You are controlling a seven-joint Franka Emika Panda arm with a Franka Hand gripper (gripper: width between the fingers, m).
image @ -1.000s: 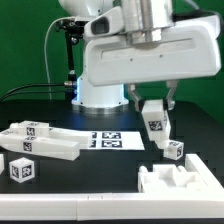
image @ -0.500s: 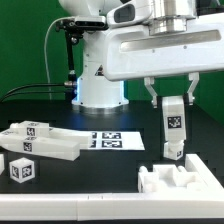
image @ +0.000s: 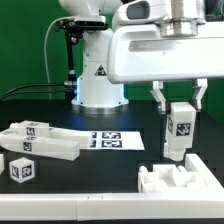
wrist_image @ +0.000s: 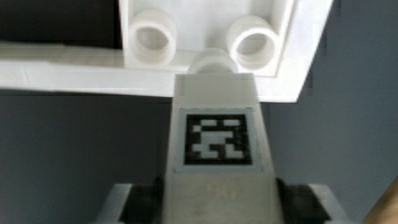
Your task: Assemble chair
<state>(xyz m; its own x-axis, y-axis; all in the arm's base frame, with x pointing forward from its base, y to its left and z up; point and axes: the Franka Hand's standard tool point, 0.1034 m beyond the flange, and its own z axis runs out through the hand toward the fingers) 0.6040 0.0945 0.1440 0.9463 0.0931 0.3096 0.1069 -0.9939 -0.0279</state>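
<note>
My gripper [image: 180, 106] is shut on a white chair bar [image: 181, 130] that hangs upright, its square tag facing the camera. The bar's lower end is just above a chunky white chair block [image: 178, 181] at the front of the exterior view's right; I cannot tell if they touch. In the wrist view the tagged bar [wrist_image: 217, 130] runs out from between the fingers [wrist_image: 135, 203] toward the block's face with two round holes [wrist_image: 199, 40]. A long tagged slab [image: 45, 142] and a tagged cube [image: 20, 170] lie at the exterior view's left.
The marker board [image: 113, 140] lies flat on the black table between the slab and the held bar. The robot's white base [image: 100, 85] stands behind it. A dark cable [image: 55, 60] hangs at the back left.
The gripper carried the bar toward the exterior view's right. The bar went from tilted to upright and now hangs over the block. The grip stayed the same.
</note>
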